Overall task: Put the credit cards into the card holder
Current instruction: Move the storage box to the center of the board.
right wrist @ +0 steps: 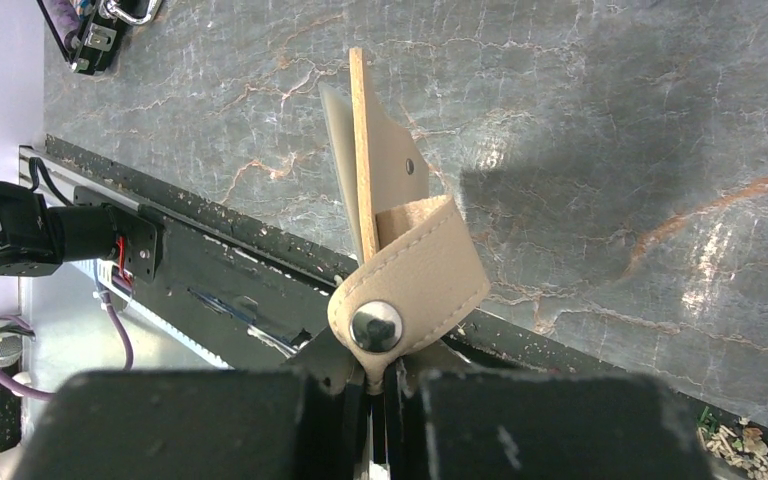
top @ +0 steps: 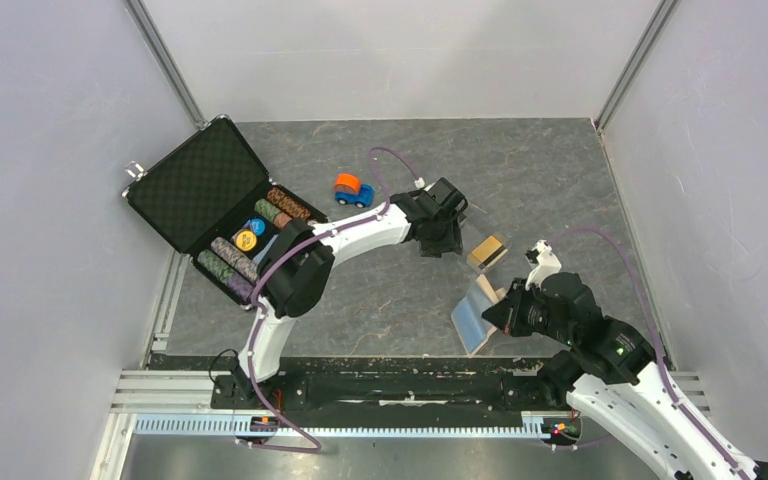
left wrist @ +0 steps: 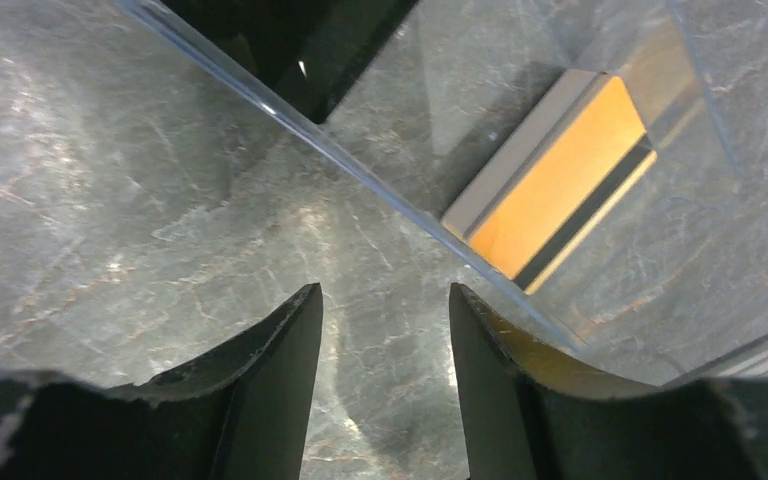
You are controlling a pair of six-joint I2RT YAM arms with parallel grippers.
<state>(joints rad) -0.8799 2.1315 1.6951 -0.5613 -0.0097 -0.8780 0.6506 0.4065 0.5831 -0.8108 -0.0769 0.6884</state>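
Note:
My right gripper (top: 500, 310) (right wrist: 380, 385) is shut on the beige card holder (right wrist: 410, 270), pinching it just below its snap-button tab. The holder (top: 475, 316) hangs tilted above the table's near edge, and a light blue face shows on it in the top view. A gold credit card (left wrist: 560, 190) with a dark stripe lies behind the clear plastic box's wall (left wrist: 360, 175), and shows as a small tan block (top: 487, 250) mid-table. My left gripper (top: 440, 243) (left wrist: 385, 292) hovers low just left of that box, open, with bare table between its fingers.
An open black chip briefcase (top: 215, 200) with rows of chips stands at the left, and its corner (right wrist: 100, 30) shows in the right wrist view. An orange and blue toy car (top: 353, 189) sits behind the left arm. A black rail (top: 390, 375) runs along the near edge.

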